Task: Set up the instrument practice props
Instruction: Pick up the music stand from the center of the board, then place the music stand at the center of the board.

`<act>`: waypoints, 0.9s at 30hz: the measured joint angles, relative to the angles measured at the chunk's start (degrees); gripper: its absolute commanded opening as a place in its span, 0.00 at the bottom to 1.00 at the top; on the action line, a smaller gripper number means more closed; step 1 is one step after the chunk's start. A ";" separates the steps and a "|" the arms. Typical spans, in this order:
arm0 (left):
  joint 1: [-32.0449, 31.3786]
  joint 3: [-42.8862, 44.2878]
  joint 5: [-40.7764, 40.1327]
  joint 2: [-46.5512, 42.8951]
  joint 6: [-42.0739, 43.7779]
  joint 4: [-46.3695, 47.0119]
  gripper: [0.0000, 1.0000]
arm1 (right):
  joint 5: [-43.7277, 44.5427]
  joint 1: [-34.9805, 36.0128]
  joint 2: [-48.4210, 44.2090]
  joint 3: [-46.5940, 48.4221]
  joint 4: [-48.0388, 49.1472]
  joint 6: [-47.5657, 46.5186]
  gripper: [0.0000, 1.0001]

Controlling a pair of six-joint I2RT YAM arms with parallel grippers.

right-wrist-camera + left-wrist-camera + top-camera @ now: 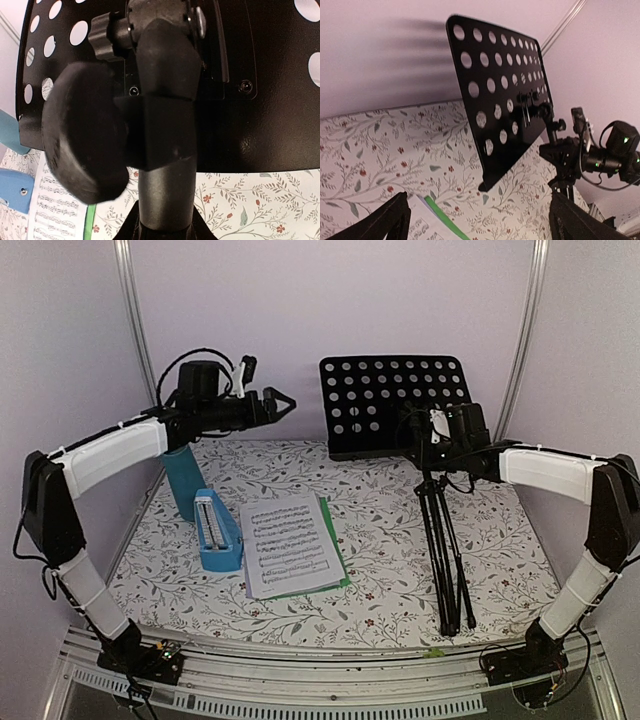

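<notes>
The black music stand stands upright at the back right, its perforated desk (pixel 395 400) facing front and its tripod legs (pixel 450 570) folded together. My right gripper (pixel 428 440) is shut on the stand's pole (pixel 167 192) just under the desk joint, and its dark fingers (pixel 125 227) show on either side. My left gripper (pixel 283 403) hangs open in the air left of the desk (pixel 505 100), holding nothing, fingers (pixel 385 222) wide apart. The white and green sheet-music pages (pixel 290 545) lie flat at centre. The blue metronome (pixel 215 530) stands beside them on their left.
A teal cylinder cup (pixel 182 480) stands behind the metronome under my left arm. A large black knob (pixel 82 145) sticks out from the stand's joint. The floral tablecloth (pixel 380 510) covers the table, with walls close behind and on both sides.
</notes>
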 measured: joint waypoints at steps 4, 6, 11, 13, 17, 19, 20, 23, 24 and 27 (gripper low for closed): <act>3.82 12.98 2.16 3.82 1.11 -2.54 0.92 | -2.25 -0.04 0.00 2.64 0.96 -1.60 0.00; 4.46 18.53 3.58 6.54 1.36 -4.11 0.91 | -3.06 -0.02 0.00 4.33 1.44 -2.08 0.00; 4.79 31.08 8.09 14.91 1.49 -8.61 0.88 | -5.01 0.68 0.00 8.87 3.65 -3.37 0.00; 4.79 34.12 9.70 17.20 1.42 -9.86 0.86 | -5.70 1.05 0.00 10.23 4.42 -3.98 0.00; 4.72 37.68 13.35 19.37 1.73 -11.63 0.79 | -6.91 1.90 0.07 12.76 4.70 -5.46 0.00; 4.72 39.06 14.12 19.37 2.38 -12.00 0.75 | -7.13 2.12 0.39 14.10 4.81 -6.03 0.00; 4.61 39.74 14.47 19.34 2.62 -12.00 0.72 | -7.13 2.29 0.63 14.67 4.90 -6.54 0.00; 3.85 41.33 14.91 18.86 4.00 -11.98 0.65 | -7.32 3.43 1.07 15.52 6.03 -8.41 0.00; 3.58 41.66 15.10 18.67 4.37 -12.00 0.63 | -7.48 3.98 1.14 15.58 6.45 -9.18 0.00; 2.86 42.05 15.02 17.53 5.44 -12.31 0.49 | -7.96 5.49 1.53 15.74 7.85 -10.47 0.00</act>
